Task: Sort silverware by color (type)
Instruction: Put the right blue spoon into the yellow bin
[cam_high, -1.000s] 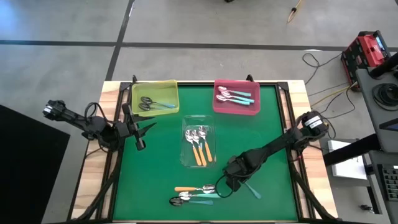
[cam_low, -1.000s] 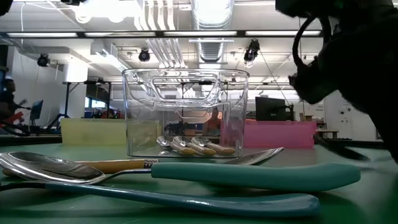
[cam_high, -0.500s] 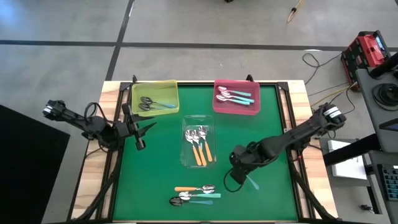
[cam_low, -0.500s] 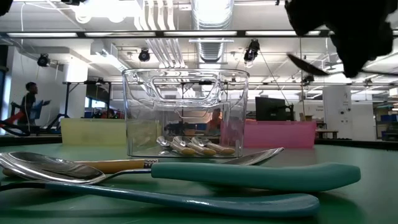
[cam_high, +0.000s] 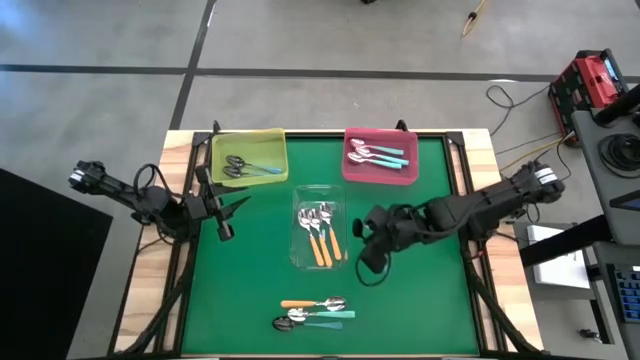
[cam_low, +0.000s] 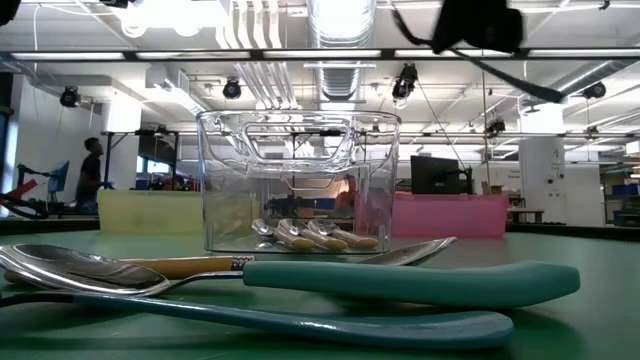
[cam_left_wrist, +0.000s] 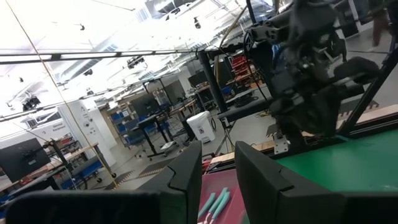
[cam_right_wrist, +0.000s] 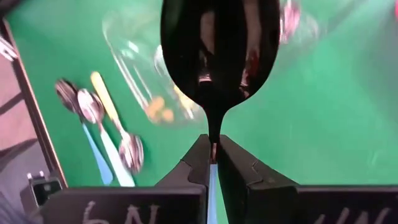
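I'm carrying a dark-bowled spoon (cam_right_wrist: 219, 56), right gripper (cam_right_wrist: 212, 163) clamped on its neck, beside the clear tray (cam_high: 320, 240) for sorting; left gripper (cam_high: 232, 207) is idling, jaws parted.

The right gripper (cam_high: 366, 238) hangs just beside the clear tray (cam_high: 303, 255) — the left gripper (cam_high: 232, 208) waits below the yellow tray (cam_high: 249, 139).
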